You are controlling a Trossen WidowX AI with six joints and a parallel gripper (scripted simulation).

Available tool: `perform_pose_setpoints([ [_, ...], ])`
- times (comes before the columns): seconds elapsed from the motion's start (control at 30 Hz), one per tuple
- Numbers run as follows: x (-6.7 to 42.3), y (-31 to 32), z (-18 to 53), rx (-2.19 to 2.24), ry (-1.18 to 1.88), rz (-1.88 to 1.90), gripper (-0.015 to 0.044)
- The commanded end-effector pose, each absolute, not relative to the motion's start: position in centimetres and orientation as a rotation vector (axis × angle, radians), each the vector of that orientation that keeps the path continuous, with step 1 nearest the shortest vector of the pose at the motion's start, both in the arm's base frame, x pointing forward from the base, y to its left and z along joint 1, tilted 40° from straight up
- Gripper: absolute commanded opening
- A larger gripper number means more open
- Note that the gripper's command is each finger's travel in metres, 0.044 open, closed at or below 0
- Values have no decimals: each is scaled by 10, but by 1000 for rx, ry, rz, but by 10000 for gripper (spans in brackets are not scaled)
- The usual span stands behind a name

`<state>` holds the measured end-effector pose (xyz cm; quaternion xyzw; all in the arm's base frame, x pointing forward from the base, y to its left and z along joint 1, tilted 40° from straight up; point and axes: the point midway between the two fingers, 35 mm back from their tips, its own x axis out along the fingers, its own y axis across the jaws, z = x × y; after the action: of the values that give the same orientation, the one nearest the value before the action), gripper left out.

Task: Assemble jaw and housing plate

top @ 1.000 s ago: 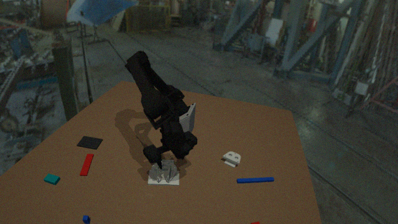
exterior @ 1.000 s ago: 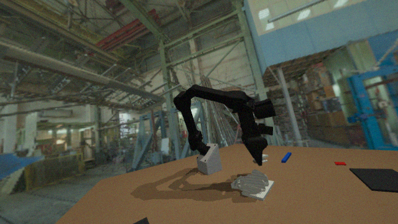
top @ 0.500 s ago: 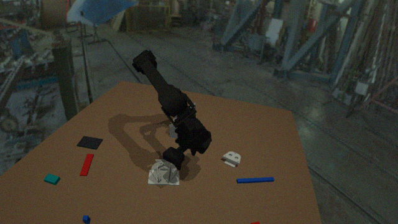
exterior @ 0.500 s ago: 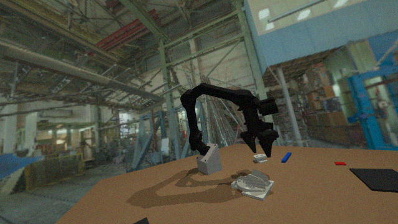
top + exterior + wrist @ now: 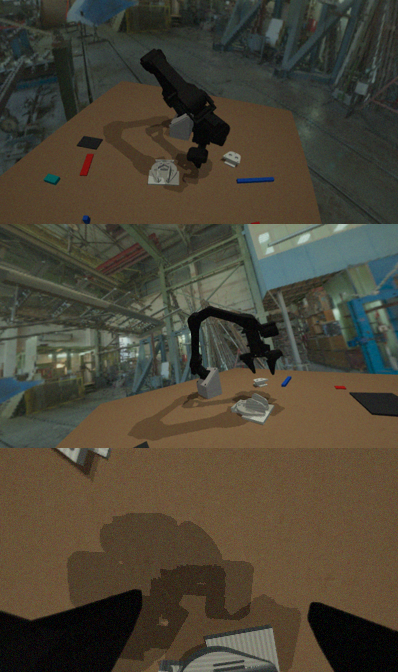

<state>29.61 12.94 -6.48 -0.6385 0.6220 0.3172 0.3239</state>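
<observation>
The white base [image 5: 153,180] [image 5: 259,419] [image 5: 260,640] lies on the table, cut off at the bottom of the wrist view. Two pale jaws, a left one [image 5: 157,176] and a right one [image 5: 170,175], are on it side by side; their pins and whether the teeth mesh cannot be made out. The white housing plate [image 5: 233,155] [image 5: 260,380] [image 5: 72,452] lies apart from the base on the table, its two holes visible, at the top left edge of the wrist view. My gripper [image 5: 198,166] [image 5: 263,373] [image 5: 224,604] is open and empty, above the table between base and housing plate.
A blue bar [image 5: 255,180] [image 5: 286,381] lies beyond the housing plate. On the other side of the base are a red strip [image 5: 86,164], a dark pad [image 5: 89,142] and a teal block [image 5: 51,179]. A small blue cube [image 5: 86,219] lies near the front.
</observation>
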Motion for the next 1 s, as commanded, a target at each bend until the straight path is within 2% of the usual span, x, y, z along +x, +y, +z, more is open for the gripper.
perform_pose_setpoints([
  [0.0,290,141,-71,-1733,1613,923,440],
  [0.97,229,198,-115,-2125,1430,1546,440],
])
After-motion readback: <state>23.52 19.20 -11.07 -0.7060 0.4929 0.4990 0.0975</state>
